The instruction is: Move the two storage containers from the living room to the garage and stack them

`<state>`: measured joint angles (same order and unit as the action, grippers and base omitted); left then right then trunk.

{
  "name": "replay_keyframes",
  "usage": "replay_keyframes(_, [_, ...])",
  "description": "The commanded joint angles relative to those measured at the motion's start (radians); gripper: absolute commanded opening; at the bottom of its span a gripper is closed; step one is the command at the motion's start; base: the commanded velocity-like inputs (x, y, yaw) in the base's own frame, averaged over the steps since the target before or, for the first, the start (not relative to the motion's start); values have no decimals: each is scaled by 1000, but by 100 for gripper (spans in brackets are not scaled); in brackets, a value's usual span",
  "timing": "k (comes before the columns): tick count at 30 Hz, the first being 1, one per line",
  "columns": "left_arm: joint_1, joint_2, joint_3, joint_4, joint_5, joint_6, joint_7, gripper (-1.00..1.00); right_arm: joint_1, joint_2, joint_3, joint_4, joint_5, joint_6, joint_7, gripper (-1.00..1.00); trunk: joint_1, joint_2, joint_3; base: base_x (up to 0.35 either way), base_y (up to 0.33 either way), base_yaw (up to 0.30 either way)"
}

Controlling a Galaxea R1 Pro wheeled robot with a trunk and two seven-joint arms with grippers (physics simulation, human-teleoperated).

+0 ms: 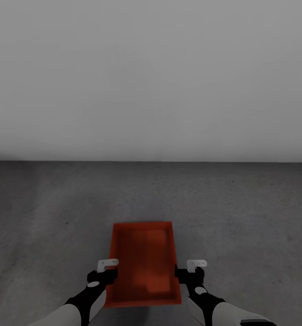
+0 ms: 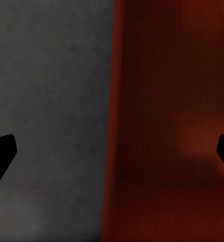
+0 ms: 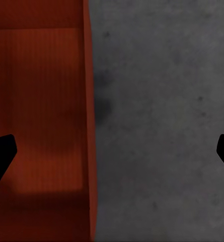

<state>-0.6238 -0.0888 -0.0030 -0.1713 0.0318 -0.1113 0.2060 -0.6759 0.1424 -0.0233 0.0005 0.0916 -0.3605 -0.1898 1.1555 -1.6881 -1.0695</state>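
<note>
Straddling the long walls of an orange-red bin (image 1: 144, 265), both grippers sit at its near end: the left gripper (image 1: 106, 276) at the left wall, the right gripper (image 1: 187, 275) at the right wall. In the left wrist view its fingers (image 2: 2, 156) are spread wide, one over the grey floor (image 2: 46, 101) and one over the bin's inside (image 2: 172, 101), with the wall between them untouched. The right wrist view shows the same: spread fingers (image 3: 1, 156), the bin wall (image 3: 89, 126) between them, floor (image 3: 162, 126) on the outer side. The bin lies lengthwise on the dark floor (image 1: 241, 213), near the robot, well short of the pale grey wall (image 1: 151, 77) beyond.
</note>
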Motion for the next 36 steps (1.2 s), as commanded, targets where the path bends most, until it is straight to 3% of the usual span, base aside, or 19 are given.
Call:
replay_keyframes(1, [0,0,-1,1,3,-4,3,100,-1,0,-3,1,10,-1,-7,100,-4,7,3,0,0,0])
replay_keyframes(36, [0,0,0,1,3,-4,3,100,-1,0,-3,1,10,-1,-8,100,-138,252,112,0,0,0])
